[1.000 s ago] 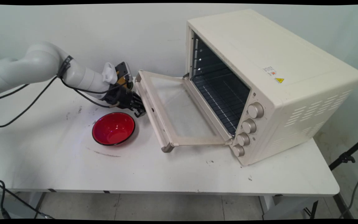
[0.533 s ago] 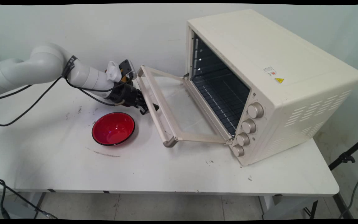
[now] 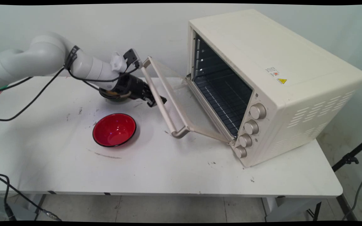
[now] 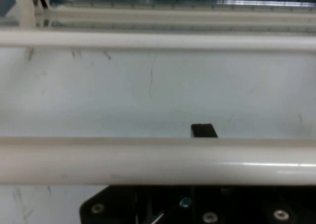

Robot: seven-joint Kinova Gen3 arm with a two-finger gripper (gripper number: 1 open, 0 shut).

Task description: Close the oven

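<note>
Tool (image 3: 154, 101) is right up against the oven door's handle bar (image 3: 168, 114), which crosses just in front of it in the hand view; the jaws are shut. The door (image 3: 184, 97) stands half open, tilted off the worktop (image 3: 168, 172). Red bowl (image 3: 114, 129) sits just beside, oven (image 3: 262, 62) cavity showing its rack

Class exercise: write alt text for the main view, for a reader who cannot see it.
A white robot arm's black pincer meets the handle bar of a cream toaster oven's half-raised door. A red bowl sits on the white table nearby.
</note>
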